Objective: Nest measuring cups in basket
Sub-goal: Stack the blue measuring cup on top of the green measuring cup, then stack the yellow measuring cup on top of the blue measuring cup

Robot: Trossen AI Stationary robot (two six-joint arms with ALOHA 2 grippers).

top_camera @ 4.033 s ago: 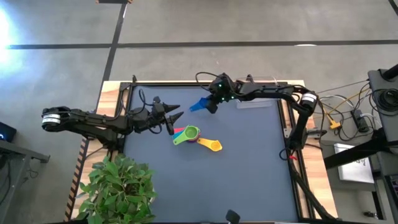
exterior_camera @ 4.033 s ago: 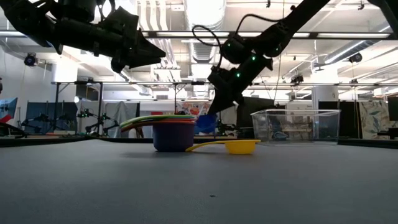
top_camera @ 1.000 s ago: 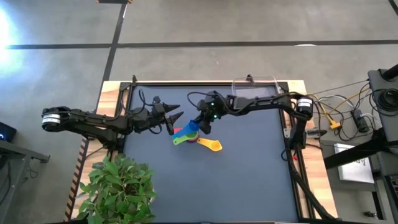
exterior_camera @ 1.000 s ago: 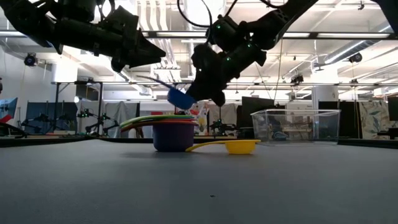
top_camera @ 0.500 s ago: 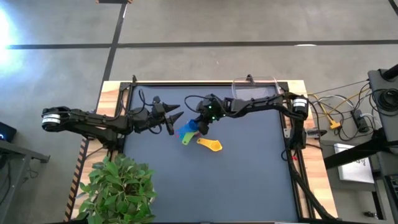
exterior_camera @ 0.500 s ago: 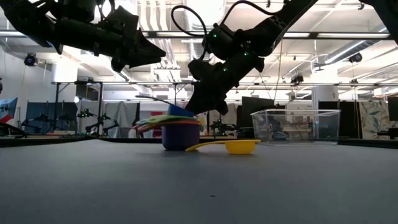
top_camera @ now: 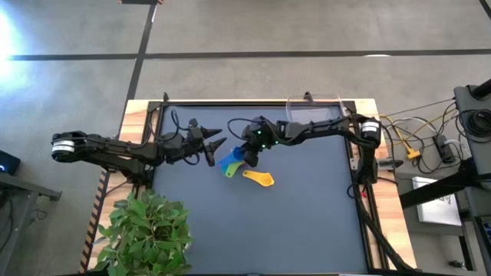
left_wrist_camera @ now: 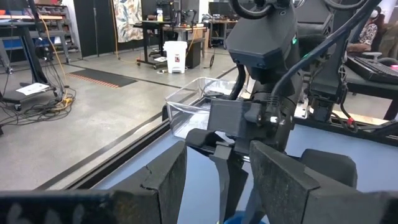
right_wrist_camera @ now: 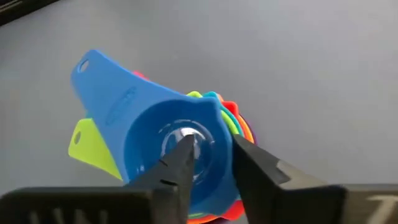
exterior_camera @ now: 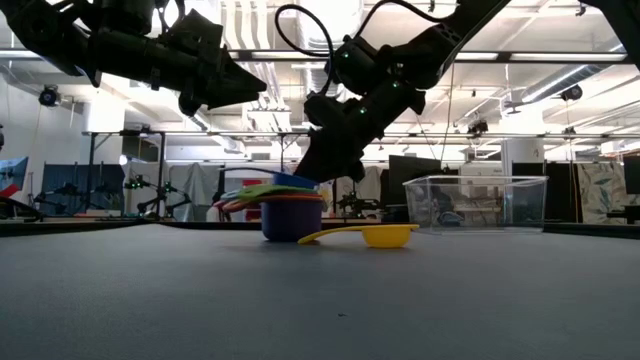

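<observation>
Seating the blue cup [right_wrist_camera: 171, 134] onto the nested stack [exterior_camera: 290, 205], right hand [top_camera: 247, 156] straddles its rim, fingers parted slightly; left hand [top_camera: 215, 142] waits half-open nearby.

Measuring cups, stacked [top_camera: 229, 164]: I count one stack; blue on top, and green, red, orange and purple rims show beneath. The exact number I cannot tell.
Measuring cups, loose: one, the yellow cup [top_camera: 259, 178], beside the stack.
Baskets: one clear basket [exterior_camera: 476, 201].
Arms: I see two.
Plants: one plant [top_camera: 147, 234].
</observation>
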